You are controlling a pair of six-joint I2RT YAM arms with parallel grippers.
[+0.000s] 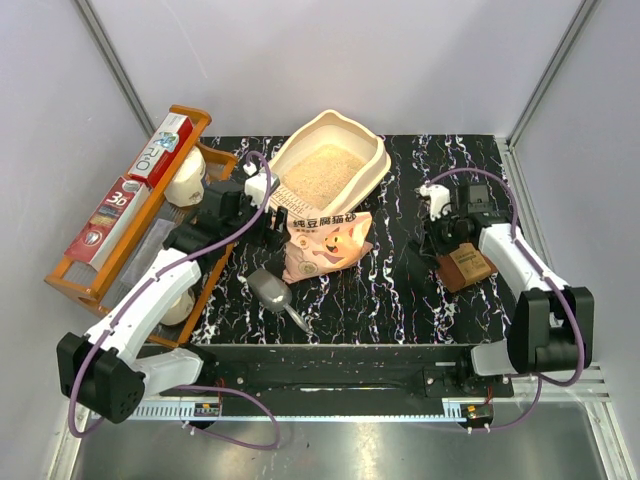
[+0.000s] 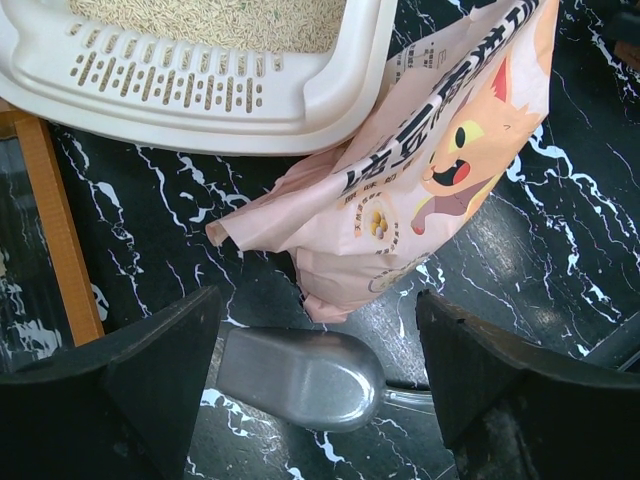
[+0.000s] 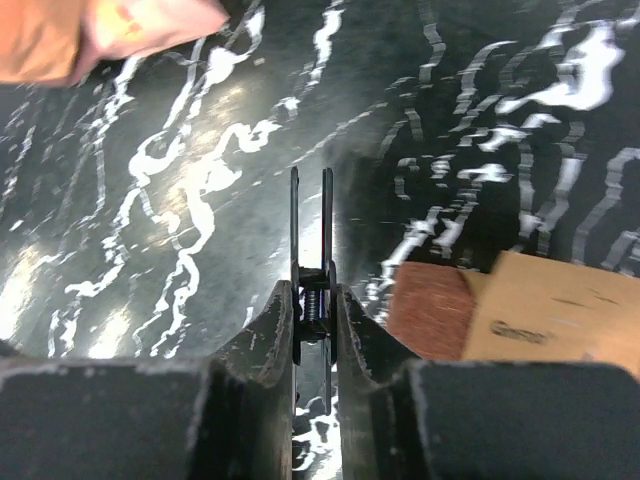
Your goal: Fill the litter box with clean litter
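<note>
The cream-beige plastic litter box is a rounded-rectangle tray with a high curved rim that peaks at its far end. Its near lip is a slotted shelf with grains caught in the slots. Clean litter – pale, fine, sandy granules – covers the floor of it. It sits on the far middle of the black white-veined counter, with the crinkled pink cat-printed bag lying against its near edge. We see the left fingers spread wide and holding nothing, just short of the bag and near the box, hanging over a grey metal scoop on the counter. The right fingers – well apart from the box, beside a brown cardboard box – are pinched on a thin black spring clip. An orange wooden rack stands at the left.
</note>
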